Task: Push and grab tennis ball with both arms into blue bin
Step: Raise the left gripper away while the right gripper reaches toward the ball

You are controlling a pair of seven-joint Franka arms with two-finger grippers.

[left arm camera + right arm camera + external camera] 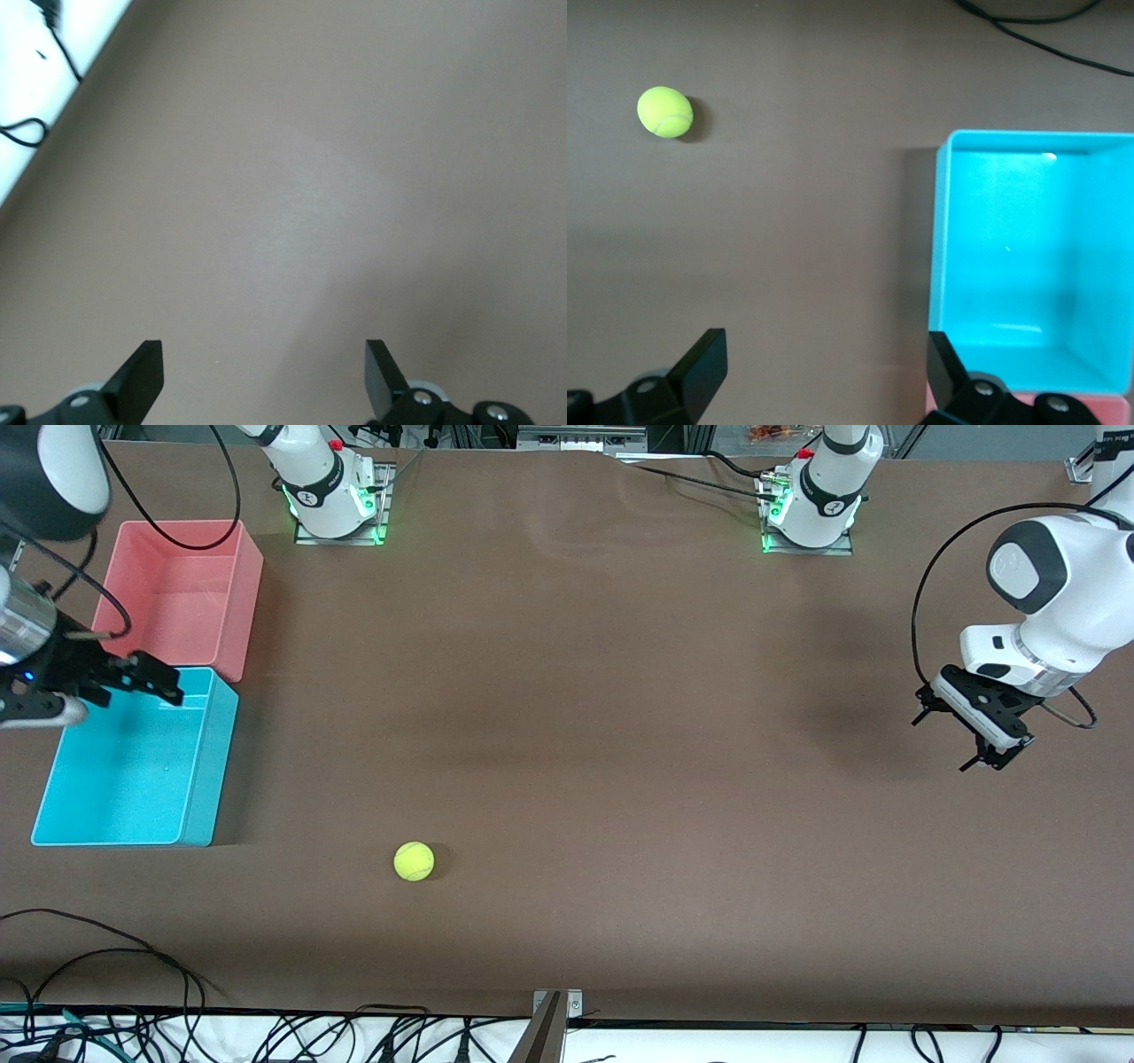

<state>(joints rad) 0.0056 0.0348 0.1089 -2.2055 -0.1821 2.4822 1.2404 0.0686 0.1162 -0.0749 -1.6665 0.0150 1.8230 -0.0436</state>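
Front view: the tennis ball [414, 861] rests on the bench [620, 735], nearer the camera than the blue bin [199, 779] and some way off its corner, well apart from both grippers. The right gripper [146, 677] hangs over the blue bin's edge beside the pink bin [244, 567]. The left gripper [974, 731] hangs over bare bench at the left arm's end, far from the ball.

Left wrist view: the left gripper [264, 376] is spread wide and holds nothing; bench shows, with a white surface and black cables past its edge.

Right wrist view: the right gripper [826, 372] is likewise wide apart and empty. The ball [664, 112] lies outside the bin [943, 266], whose interior is vacant.
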